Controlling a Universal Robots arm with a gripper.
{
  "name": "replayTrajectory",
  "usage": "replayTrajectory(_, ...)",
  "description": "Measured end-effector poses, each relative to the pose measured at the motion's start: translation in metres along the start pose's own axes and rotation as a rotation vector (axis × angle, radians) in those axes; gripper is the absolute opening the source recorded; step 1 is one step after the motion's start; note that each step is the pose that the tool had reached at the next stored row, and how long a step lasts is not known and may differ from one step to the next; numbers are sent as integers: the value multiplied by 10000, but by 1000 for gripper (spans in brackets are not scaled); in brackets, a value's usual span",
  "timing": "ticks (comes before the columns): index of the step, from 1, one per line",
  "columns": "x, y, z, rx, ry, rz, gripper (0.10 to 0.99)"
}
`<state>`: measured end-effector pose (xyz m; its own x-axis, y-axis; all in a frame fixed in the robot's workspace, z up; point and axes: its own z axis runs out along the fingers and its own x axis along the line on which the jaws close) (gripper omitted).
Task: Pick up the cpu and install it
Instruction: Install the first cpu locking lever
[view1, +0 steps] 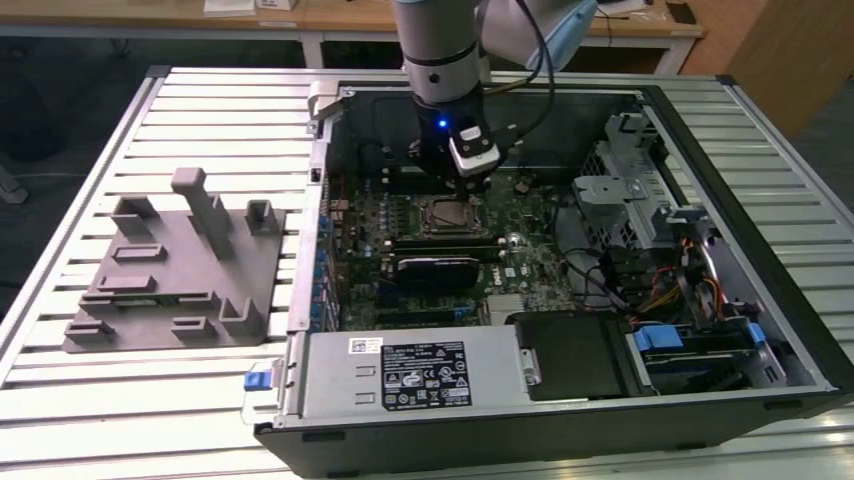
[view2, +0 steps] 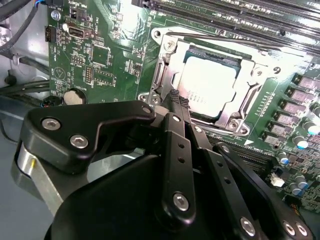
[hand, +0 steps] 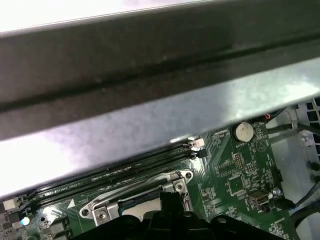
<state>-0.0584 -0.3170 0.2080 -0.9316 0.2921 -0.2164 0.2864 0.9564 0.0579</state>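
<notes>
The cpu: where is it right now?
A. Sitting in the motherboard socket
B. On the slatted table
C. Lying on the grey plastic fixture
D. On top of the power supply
A: in the second wrist view the cpu lies inside the socket frame, just past the gripper.

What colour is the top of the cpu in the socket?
Pale silver-grey metal square cpu, clearest in the second wrist view.

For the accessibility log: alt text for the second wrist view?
A small square chip with a pale silver metal top sits in the metal-framed socket of a green circuit board. The black claw hovers at the socket's edge, fingertips together, holding nothing.
</notes>
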Motion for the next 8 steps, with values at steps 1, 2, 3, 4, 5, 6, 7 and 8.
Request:
replayTrajectory(1,-1,0,0,3,2,-1,106)
replayTrajectory(2,-9,3,3,21,56,0,106)
replayTrajectory(3,-22,7,6,50,155,1,106)
replayTrajectory(4,-36,10,10,81,261,-2,106)
replayTrajectory(5,-50,13,14,115,374,-4,106)
replayTrajectory(6,-63,17,18,149,488,-5,106)
replayTrajectory(7,-77,21,22,185,602,-4,106)
replayTrajectory(8,-92,25,26,221,721,-6,106)
